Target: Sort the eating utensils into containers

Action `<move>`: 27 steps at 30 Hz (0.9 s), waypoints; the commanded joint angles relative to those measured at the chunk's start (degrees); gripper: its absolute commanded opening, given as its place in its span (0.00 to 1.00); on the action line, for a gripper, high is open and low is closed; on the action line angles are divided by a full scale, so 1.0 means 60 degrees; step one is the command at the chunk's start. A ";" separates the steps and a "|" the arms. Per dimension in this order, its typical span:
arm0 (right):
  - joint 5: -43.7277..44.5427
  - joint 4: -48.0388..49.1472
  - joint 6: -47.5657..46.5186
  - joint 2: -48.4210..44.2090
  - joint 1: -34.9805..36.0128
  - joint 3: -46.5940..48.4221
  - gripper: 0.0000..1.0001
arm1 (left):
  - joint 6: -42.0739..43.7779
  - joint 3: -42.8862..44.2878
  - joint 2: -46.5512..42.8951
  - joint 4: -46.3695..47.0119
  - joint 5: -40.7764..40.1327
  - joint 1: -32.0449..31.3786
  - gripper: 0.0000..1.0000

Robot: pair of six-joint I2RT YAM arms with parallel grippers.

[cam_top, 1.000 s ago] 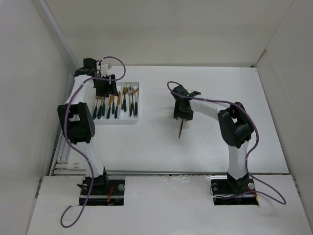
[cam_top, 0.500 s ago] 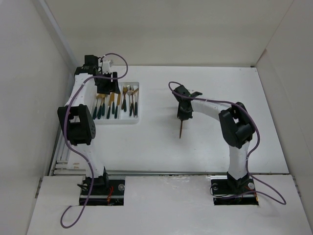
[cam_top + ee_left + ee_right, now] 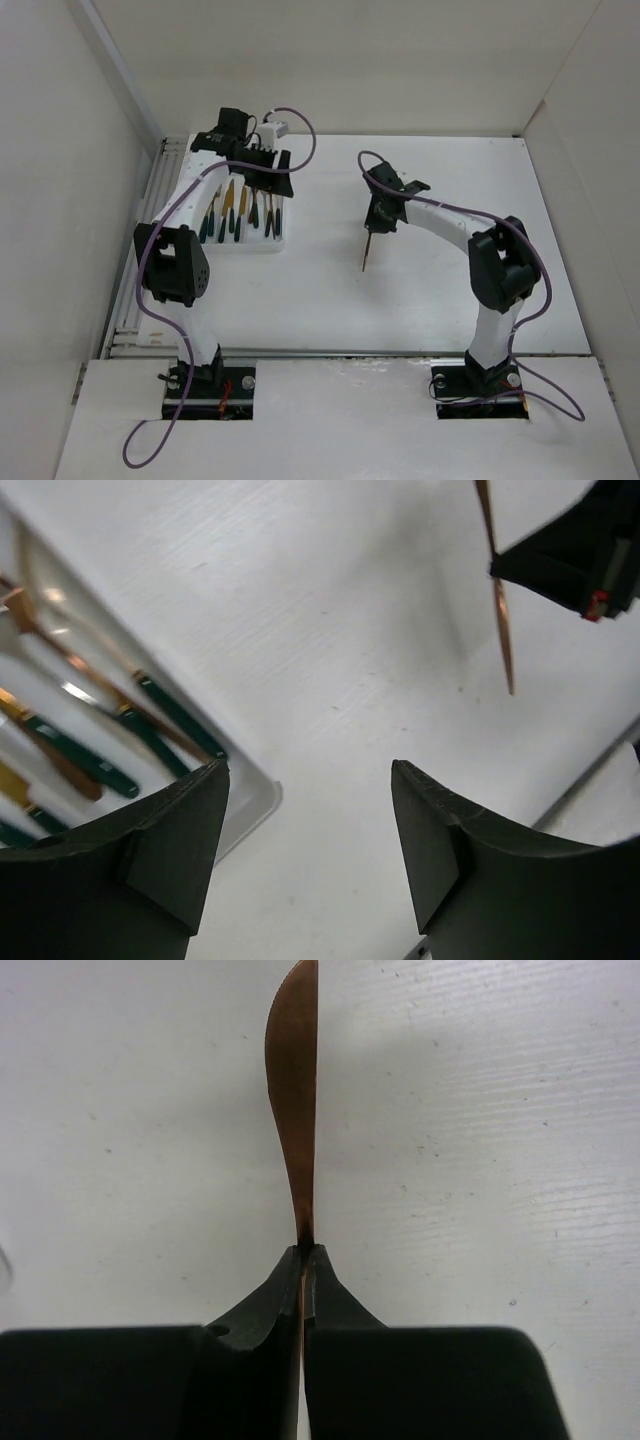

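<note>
**Cutlery and tray: holdings**

1. White tray (image 3: 240,248): shallow, with long parallel compartments, on the far left of the table.
2. Utensils (image 3: 238,212): lying lengthwise in the compartments, gold heads to the far end, dark green handles toward me (some are hidden, so no full count).
3. Gold-headed utensil (image 3: 298,1150): a knife with a broad flat blade. I have it pinched in my right gripper (image 3: 303,1255), blade held out roughly level toward me, slightly tilted, well apart from the tray.

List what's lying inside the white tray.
Gold-headed utensils with dark green handles lie lengthwise in the tray, handles toward the near end. The left arm hangs over the far end, hiding some heads, so the exact count and types cannot be told.
</note>
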 commanded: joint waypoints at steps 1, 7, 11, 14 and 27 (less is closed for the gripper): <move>-0.0026 0.0538 0.0366 -0.0751 -0.0056 0.0570 0.00 | 0.0590 -0.0167 -0.0511 -0.0381 0.1239 -0.0569 0.63; -0.0669 0.0890 0.1011 -0.1176 -0.0056 0.1172 0.00 | 0.0694 -0.0256 -0.0161 -0.0294 0.2703 -0.1683 0.68; -0.1065 0.1257 0.1451 -0.1177 0.0134 0.1741 0.00 | 0.0578 -0.0256 0.0060 0.0056 0.3145 -0.2297 0.71; -0.1168 0.1389 0.1671 -0.1177 0.0339 0.2064 0.00 | 0.0255 -0.0256 0.0163 0.0613 0.2839 -0.2518 0.72; -0.1447 0.1523 0.1964 -0.1265 0.0515 0.2153 0.00 | -0.0332 -0.0725 0.0265 0.1552 0.1108 -0.2695 0.72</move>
